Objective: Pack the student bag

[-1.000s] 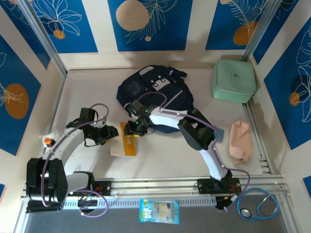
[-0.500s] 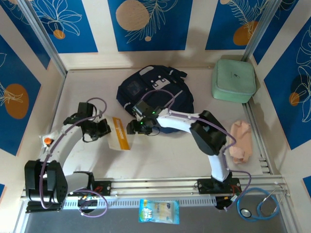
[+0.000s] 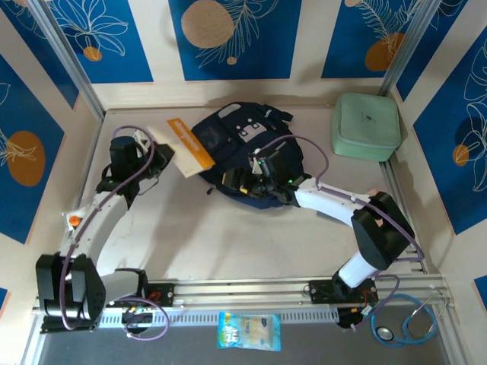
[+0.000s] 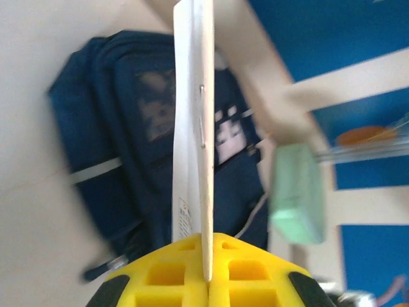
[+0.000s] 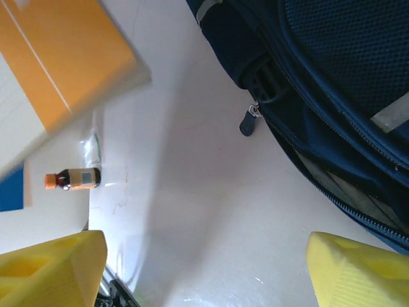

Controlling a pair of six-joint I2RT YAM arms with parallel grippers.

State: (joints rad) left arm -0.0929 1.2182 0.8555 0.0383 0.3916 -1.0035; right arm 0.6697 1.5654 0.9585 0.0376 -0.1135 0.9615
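1. Back along the arm from your left pincer (image 3: 152,144), a small bottle with an orange cap (image 3: 74,220) stands on the table (image 3: 190,243).
2. Your left pincer is pinching a thin white and orange book (image 3: 186,148) by one edge. Its yellow fingers (image 4: 172,275) are pressed on both sides of it.
3. Just past the far end of that book is the student bag (image 3: 251,144). It lies flat at the back of the table, in the middle.
4. Your right pincer (image 5: 204,268) is spread wide, with nothing in it. It is at the near left edge of the bag. A zip pull (image 5: 248,125) hangs from the bag just in front of it.
5. Well off to the right of your right pincer, a pale green case (image 3: 366,125) sits in the back corner.
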